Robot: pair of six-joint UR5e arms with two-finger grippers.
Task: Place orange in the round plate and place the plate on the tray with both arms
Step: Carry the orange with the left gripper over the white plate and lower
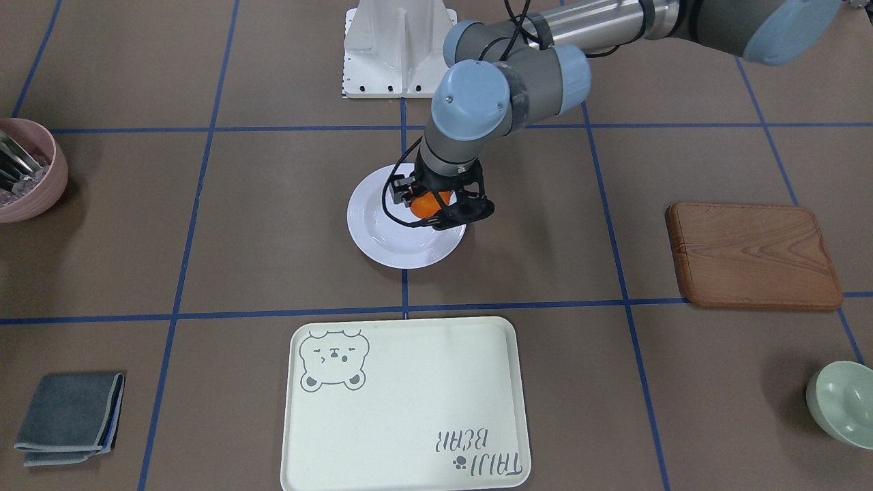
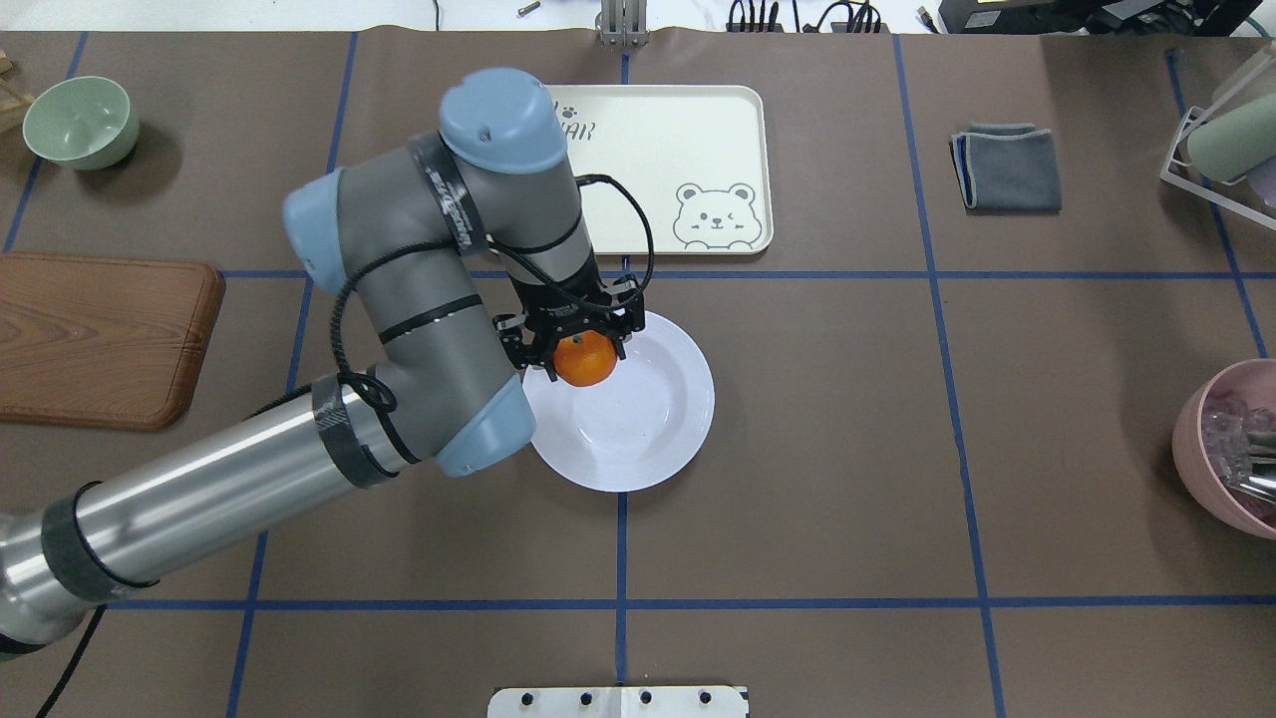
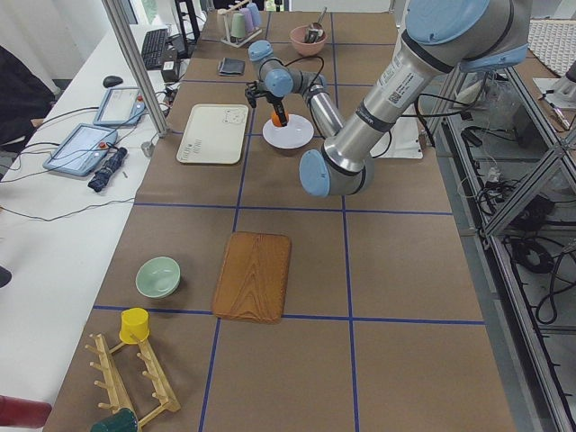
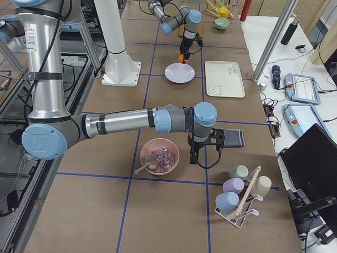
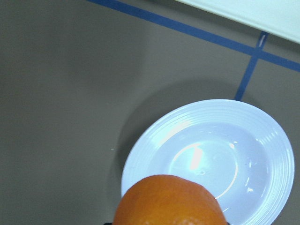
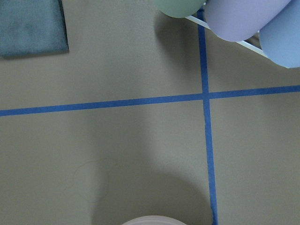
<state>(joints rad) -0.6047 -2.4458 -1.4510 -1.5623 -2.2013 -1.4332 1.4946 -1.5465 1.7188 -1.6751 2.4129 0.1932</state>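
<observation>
My left gripper (image 2: 579, 346) is shut on the orange (image 2: 585, 361), a small bright mandarin. It hangs just over the robot's-left part of the round plate (image 2: 648, 429), a glossy white deep plate with a ridged rim. In the left wrist view the orange (image 5: 171, 201) fills the bottom edge above the plate (image 5: 206, 154). The cream tray (image 1: 409, 409) with the bear drawing lies beyond the plate, apart from it. My right gripper (image 4: 197, 153) shows only in the exterior right view, raised beside a pink bowl, and it is open.
A brown wooden board (image 2: 100, 339) and a pale-green bowl (image 2: 80, 120) lie on the robot's left. A folded grey cloth (image 2: 1007, 165), a pink bowl (image 2: 1226, 449) with utensils and a cup rack (image 4: 242, 190) are on the right.
</observation>
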